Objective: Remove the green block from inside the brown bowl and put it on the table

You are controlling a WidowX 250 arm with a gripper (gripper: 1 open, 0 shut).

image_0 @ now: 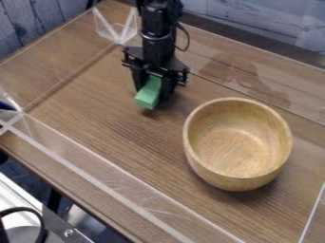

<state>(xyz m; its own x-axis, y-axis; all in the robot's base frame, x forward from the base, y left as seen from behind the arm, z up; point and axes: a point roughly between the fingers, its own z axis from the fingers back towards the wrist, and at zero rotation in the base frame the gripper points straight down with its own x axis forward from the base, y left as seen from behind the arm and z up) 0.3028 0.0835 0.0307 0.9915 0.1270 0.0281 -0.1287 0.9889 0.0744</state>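
Above table, hand (block-clamped) vertical

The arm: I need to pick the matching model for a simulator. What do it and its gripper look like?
The arm is a slim black column with a black cable running beside it. The gripper is black too, a wider crosspiece with two short, straight fingers. No markings are legible.

Table: filling the frame. Bowl: sitting on it at lower right. Block: held at upper centre, up-left of the bowl and apart from it. Gripper: hanging directly over the block, jaws straddling it.
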